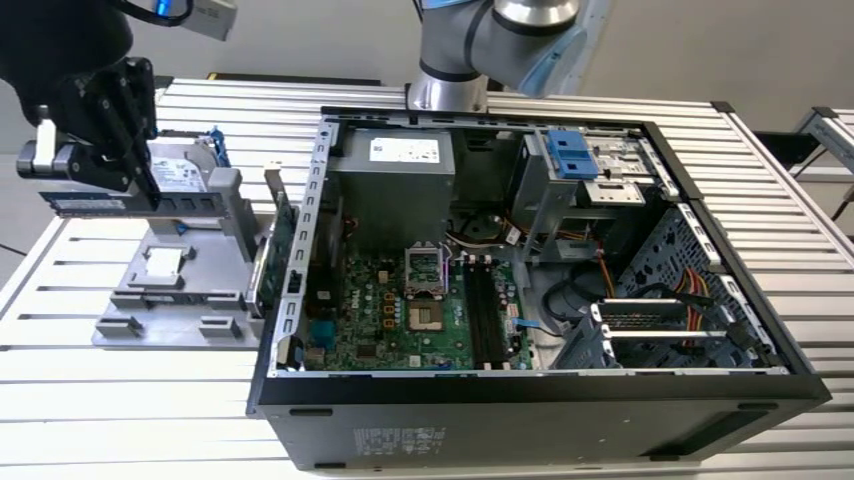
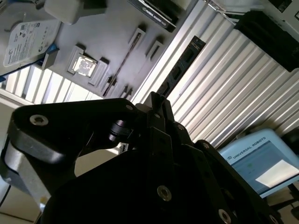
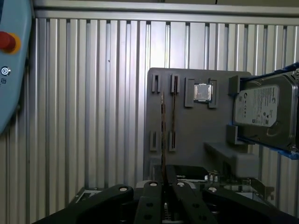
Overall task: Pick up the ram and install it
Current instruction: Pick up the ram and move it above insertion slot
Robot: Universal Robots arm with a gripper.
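Gripper [image 1: 118, 185] clamped on the ram [image 1: 83, 204] — the stick hangs level in the air by the grey parts tray [image 1: 160, 300], at the exterior view's left. Open computer case [image 1: 534, 388] stands beside it.

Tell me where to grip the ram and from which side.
Pinch the ram across its two flat faces, coming in over a long edge. It is a thin, flat stick, so only the broad faces offer a secure hold. The pincer is shut on it in just that way, with the board seen edge-on in its grasp in the first wrist view.
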